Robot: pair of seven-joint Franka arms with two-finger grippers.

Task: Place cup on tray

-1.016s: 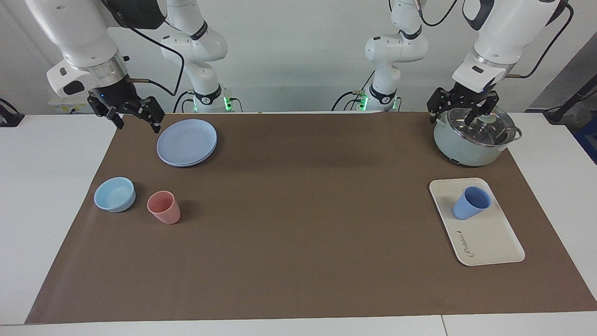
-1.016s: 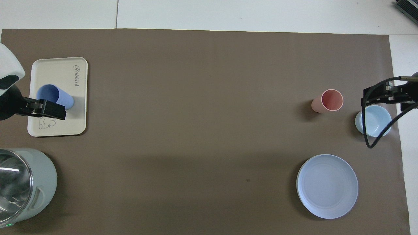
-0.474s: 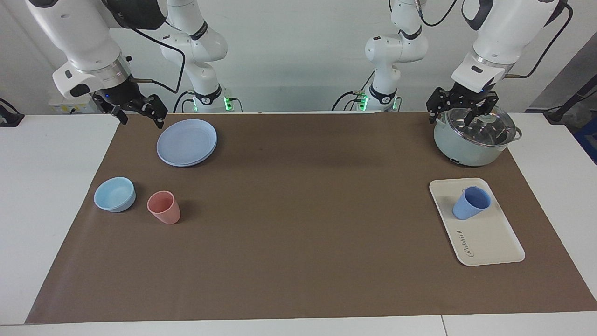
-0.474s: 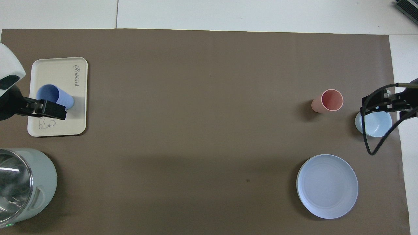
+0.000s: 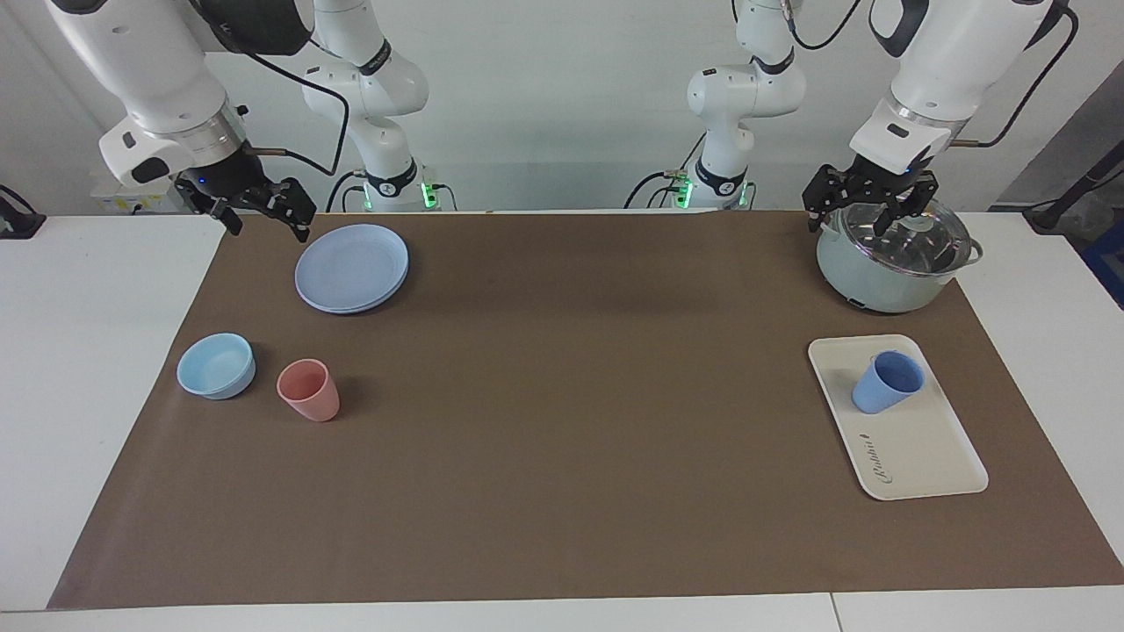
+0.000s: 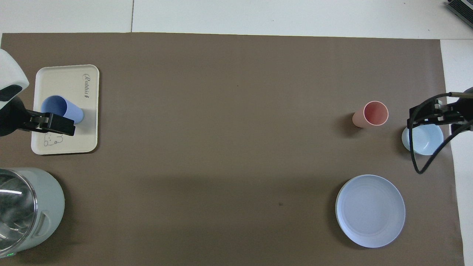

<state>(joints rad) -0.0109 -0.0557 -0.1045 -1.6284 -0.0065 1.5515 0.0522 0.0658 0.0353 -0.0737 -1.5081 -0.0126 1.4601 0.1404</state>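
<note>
The periwinkle-blue cup (image 5: 887, 382) (image 6: 61, 109) stands upright on the cream-white tray (image 5: 922, 448) (image 6: 66, 79), at the tray's end nearer the robots. Nothing touches it. My left gripper (image 5: 869, 218) (image 6: 44, 123) hangs open and empty in the air over the tray's end of the table, well apart from the cup. My right gripper (image 5: 266, 224) (image 6: 432, 114) is raised at the right arm's end of the table, above the bowl and tumbler, open and empty.
A lidded grey-green pot (image 5: 891, 263) (image 6: 22, 207) sits nearer the robots than the tray. At the right arm's end lie a round blue plate (image 5: 351, 268) (image 6: 370, 210), a light-blue bowl (image 5: 216, 365) (image 6: 425, 142) and a salmon-pink tumbler (image 5: 309, 390) (image 6: 371, 114).
My right gripper has drawn back a little toward its base. The left gripper, the cup and the tray have stayed put.
</note>
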